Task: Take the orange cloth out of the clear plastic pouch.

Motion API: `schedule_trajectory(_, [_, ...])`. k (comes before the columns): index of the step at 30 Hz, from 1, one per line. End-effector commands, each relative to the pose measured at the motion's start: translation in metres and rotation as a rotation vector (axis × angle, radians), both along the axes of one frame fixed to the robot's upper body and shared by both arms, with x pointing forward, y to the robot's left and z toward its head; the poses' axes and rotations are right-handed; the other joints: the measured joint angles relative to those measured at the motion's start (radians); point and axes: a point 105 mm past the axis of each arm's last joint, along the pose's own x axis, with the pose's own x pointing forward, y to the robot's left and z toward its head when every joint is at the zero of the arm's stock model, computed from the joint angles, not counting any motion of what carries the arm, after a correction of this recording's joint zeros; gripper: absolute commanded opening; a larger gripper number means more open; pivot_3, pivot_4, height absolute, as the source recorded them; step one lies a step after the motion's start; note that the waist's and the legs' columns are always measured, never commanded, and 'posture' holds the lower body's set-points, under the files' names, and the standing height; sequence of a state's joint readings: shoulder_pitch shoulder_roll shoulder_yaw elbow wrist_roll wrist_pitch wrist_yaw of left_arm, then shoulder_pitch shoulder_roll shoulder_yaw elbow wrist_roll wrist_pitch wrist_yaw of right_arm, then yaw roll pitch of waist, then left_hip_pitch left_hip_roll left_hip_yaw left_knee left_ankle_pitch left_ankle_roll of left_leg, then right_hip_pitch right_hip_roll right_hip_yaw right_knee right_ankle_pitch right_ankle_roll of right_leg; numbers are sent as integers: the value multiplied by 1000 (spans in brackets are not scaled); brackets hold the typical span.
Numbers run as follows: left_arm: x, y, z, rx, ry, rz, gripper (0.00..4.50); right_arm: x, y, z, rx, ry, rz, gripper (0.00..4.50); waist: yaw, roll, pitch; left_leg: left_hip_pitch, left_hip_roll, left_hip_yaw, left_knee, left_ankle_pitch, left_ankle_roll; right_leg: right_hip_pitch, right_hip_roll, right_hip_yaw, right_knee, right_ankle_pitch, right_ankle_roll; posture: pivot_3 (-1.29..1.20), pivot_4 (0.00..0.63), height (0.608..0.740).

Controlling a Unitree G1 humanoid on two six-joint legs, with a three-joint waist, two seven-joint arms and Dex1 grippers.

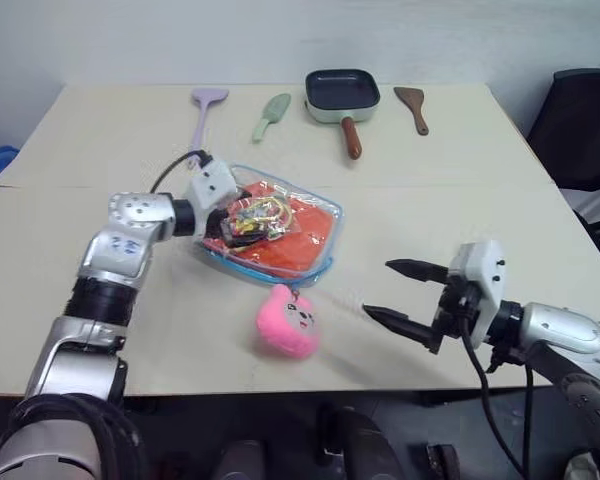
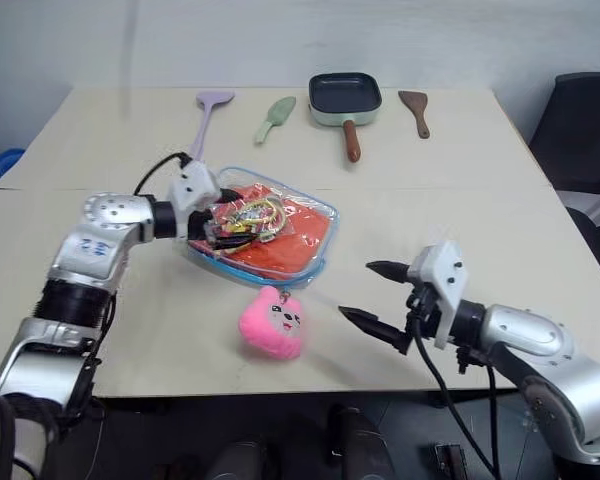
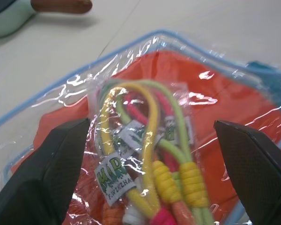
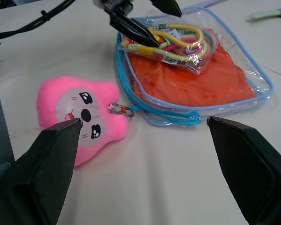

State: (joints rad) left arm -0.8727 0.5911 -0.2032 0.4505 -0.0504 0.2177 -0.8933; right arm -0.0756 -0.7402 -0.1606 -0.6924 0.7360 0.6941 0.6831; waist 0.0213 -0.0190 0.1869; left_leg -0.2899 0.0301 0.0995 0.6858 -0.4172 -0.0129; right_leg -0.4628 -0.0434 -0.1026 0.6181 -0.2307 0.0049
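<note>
The clear plastic pouch [image 1: 318, 262] with light-blue trim lies flat in the middle of the table. The orange cloth [image 1: 305, 240] is inside it. A small clear packet of coloured bands [image 1: 258, 212] rests on top of the pouch. My left gripper [image 1: 238, 226] is open just over the pouch's left end, one finger [image 3: 51, 173] on each side of the band packet [image 3: 145, 154]. A pink plush charm [image 1: 285, 320] is clipped to the pouch's near corner. My right gripper [image 1: 400, 292] hangs open to the right of the plush, pointing at it and the pouch and holding nothing.
Along the table's far side lie a purple spatula [image 1: 206, 103], a green spatula [image 1: 272, 115], a small pan [image 1: 340, 92] with a brown handle, and a brown spatula [image 1: 412, 106]. A black chair [image 1: 580, 120] stands at the right. The table's front edge runs just on the near side of my right gripper.
</note>
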Motion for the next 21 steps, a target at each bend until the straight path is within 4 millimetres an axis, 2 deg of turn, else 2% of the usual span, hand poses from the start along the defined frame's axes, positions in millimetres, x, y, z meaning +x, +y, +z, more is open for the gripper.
schedule_trajectory(1, [8,0,-5,84,-47,17,4500,-4,4,11,0,-52,7,4444,-1,0,0,0,0,0,0,0,0,0,0,0,0,0,0,0,150,740])
schedule_trajectory(7, [13,-4,-11,75,-47,32,4500,-2,0,13,-11,-65,-13,4444,2,0,0,0,1,-1,0,0,1,0,-1,0,1,0,0,0,150,740])
schedule_trajectory(8, [13,-4,-10,71,-49,33,4102,-1,0,13,-12,-65,-14,4500,2,0,0,0,1,-1,0,0,1,0,-2,0,1,0,0,0,150,740])
schedule_trajectory(11, [11,-2,-11,65,-49,22,3281,1,1,13,-15,-71,-11,4500,2,0,0,0,2,-1,0,0,1,0,-2,-1,1,0,0,0,150,740])
schedule_trajectory(18, [6,8,8,-28,-52,66,1145,8,3,13,-13,-74,18,4500,-1,0,0,0,2,-1,0,0,1,0,-2,-1,1,0,0,0,150,740])
schedule_trajectory(20, [7,21,17,-76,-53,137,730,10,7,12,-7,-72,38,4500,-1,0,0,0,2,-1,0,0,1,0,-2,-1,1,0,0,0,150,740])
schedule_trajectory(21, [6,29,22,-97,-54,169,730,11,9,12,-7,-72,49,4500,-3,0,0,0,3,-1,0,0,1,0,-2,-1,1,0,0,0,150,740])
